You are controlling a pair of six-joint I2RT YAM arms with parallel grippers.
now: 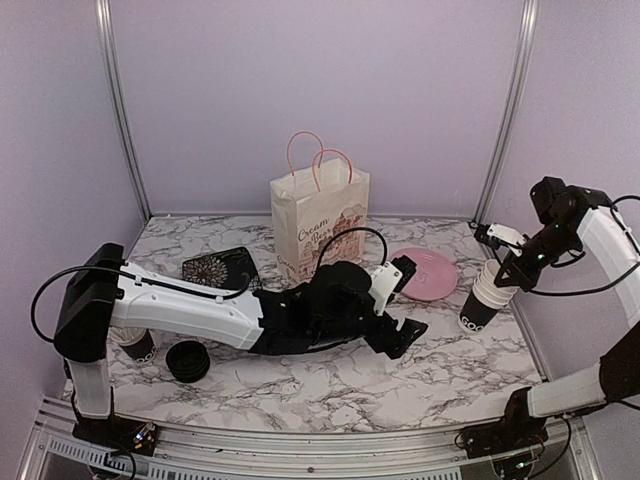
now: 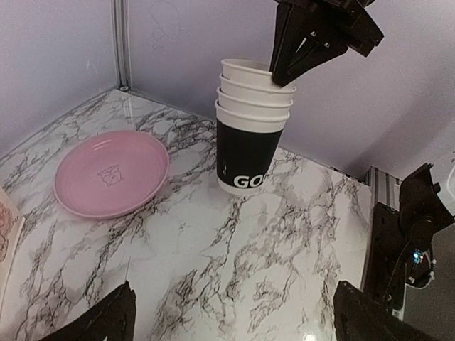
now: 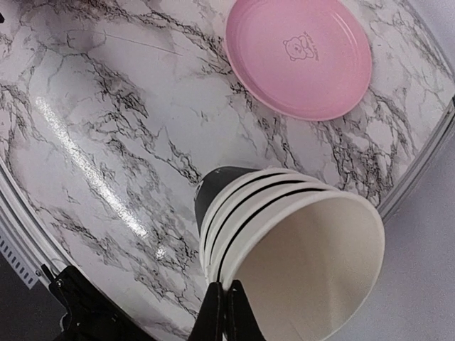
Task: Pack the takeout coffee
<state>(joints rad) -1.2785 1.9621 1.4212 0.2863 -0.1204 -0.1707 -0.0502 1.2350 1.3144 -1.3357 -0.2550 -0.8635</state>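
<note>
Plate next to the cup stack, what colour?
Pink; the plate shows best in the right wrist view.

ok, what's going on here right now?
The right end effector is shut on the rim of the top cup of the cup stack, which stands beside the plate. The left end effector is open and empty, stretched out mid-table. The bag stands at the back; its inside isn't visible.
</note>
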